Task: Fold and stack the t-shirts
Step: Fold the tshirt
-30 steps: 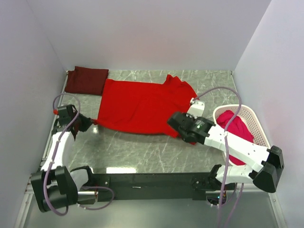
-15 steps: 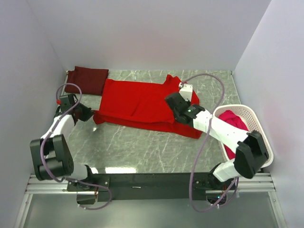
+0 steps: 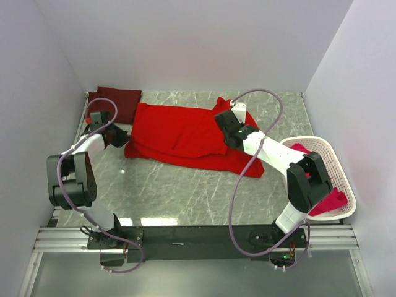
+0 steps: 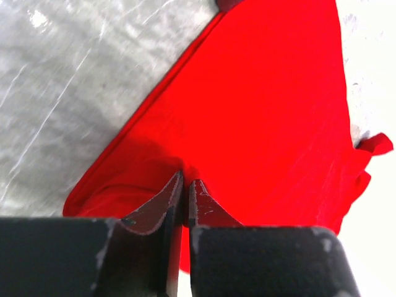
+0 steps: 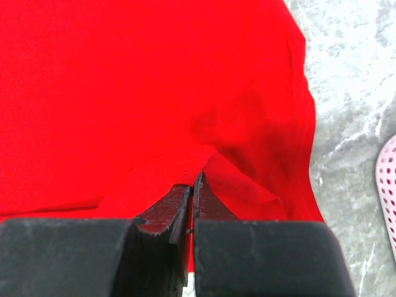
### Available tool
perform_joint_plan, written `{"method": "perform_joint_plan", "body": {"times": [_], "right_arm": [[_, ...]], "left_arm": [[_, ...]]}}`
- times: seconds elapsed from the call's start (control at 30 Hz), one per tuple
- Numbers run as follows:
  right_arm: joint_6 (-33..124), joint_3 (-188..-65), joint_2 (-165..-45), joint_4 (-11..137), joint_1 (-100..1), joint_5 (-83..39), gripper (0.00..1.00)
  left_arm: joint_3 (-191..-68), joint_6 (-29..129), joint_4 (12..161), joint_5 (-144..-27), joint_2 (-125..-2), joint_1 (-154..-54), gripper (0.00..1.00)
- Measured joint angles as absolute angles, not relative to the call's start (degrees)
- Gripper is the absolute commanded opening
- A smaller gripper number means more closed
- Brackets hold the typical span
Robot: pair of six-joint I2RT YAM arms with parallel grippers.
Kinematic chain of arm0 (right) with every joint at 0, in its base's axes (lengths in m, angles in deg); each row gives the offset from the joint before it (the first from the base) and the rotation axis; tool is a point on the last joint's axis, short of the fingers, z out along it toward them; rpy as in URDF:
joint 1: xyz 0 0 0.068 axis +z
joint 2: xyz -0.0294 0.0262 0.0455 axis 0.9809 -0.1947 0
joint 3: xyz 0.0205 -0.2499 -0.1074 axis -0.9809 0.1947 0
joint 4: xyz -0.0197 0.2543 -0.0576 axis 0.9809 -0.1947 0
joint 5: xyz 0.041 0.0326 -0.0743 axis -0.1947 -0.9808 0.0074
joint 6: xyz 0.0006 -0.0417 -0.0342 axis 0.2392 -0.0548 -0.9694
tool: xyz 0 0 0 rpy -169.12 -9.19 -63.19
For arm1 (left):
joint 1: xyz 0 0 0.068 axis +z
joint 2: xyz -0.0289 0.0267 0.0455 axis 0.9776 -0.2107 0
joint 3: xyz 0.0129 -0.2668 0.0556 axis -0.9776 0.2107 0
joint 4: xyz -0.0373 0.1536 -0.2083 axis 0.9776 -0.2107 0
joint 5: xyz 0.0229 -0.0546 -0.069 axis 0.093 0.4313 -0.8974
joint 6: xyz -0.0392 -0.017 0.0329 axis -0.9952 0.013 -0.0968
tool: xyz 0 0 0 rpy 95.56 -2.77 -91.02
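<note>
A bright red t-shirt [image 3: 182, 131] lies across the back half of the table, its near part doubled over the rest. My left gripper [image 3: 126, 138] is shut on the shirt's left edge, and the left wrist view shows red cloth [image 4: 266, 105] pinched at the tips of my left gripper [image 4: 185, 179]. My right gripper [image 3: 221, 122] is shut on a raised fold near the shirt's right side, which the right wrist view shows as cloth [image 5: 124, 80] tented at my right gripper [image 5: 195, 178]. A folded dark maroon t-shirt [image 3: 114, 102] sits at the back left corner.
A white perforated basket [image 3: 312, 140] stands at the right edge with a pinkish-red t-shirt [image 3: 331, 201] in it. Its rim [image 5: 388, 185] shows in the right wrist view. White walls close in the table on three sides. Marbled grey tabletop [image 3: 185, 192] lies near the arms.
Both grippers have carried the red shirt's near edge toward the back, folding it over. Both arms now reach farther out, the left toward the maroon shirt.
</note>
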State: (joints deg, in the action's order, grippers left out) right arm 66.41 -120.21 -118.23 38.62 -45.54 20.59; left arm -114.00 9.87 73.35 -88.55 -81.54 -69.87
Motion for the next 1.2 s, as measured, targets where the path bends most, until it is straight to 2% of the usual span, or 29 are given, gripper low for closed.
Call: {"method": "perform_joint_plan", "body": {"times": [0.13,0.17,0.2,0.23,0.27,0.3,0.37,0.47,0.63,0.67,0.77,0.87,1.0,1.2], "right_arm": [[66.17,-121.37,-120.78,38.93,-46.43,19.56,0.0],[66.17,-121.67,-121.48,38.97,-46.65,19.17,0.05],[66.21,-122.06,-122.07,38.89,-46.89,18.97,0.25],[66.45,-122.52,-122.73,38.93,-47.18,18.66,0.35],[66.21,-123.16,-123.47,38.71,-47.48,18.4,0.41],[66.21,-123.9,-124.17,38.64,-47.83,18.14,0.53],[66.19,-125.41,-125.48,38.43,-48.62,17.42,0.58],[66.67,-127.11,-126.01,37.22,-49.95,16.76,0.61],[69.91,-127.86,-123.71,33.42,-51.53,15.67,0.59],[70.78,-126.87,-122.27,33.25,-51.61,15.17,0.57],[74.12,-118.44,-113.16,33.03,-51.53,12.32,0.53],[77.75,-108.71,-103.36,32.48,-51.35,9.55,0.53],[82.15,-99.4,-96.5,32.18,-50.39,6.99,0.53],[87.57,-92.56,-94.64,32.68,-48.79,5.64,0.54]], "left_arm": [[-116.84,10.02,73.15,-87.59,-84.75,-70.5,0.21],[-117.39,10.07,73.02,-87.34,-85.4,-70.64,0.26],[-117.72,10.15,73.0,-87.0,-86.02,-70.72,0.3],[-117.96,10.24,72.89,-86.69,-86.43,-70.77,0.33],[-118.24,10.46,72.54,-86.27,-86.76,-70.79,0.4],[-118.46,10.72,72.41,-85.92,-86.91,-70.81,0.5],[-119.42,11.49,71.36,-84.81,-86.91,-70.81,0.59],[-121.85,12.65,69.41,-81.66,-86.65,-70.81,0.83],[-121.3,12.43,65.52,-74.21,-80.05,-70.79,0.81],[-120.27,12.19,65.13,-73.14,-77.84,-70.79,0.78],[-113.54,10.57,64.87,-70.78,-68.86,-70.79,0.68],[-104.78,8.86,64.69,-70.45,-62.17,-70.81,0.67],[-97.56,7.16,64.28,-72.11,-61.3,-71.01,0.66],[-94.46,4.49,66.92,-75.17,-62.72,-71.6,0.66]]}}
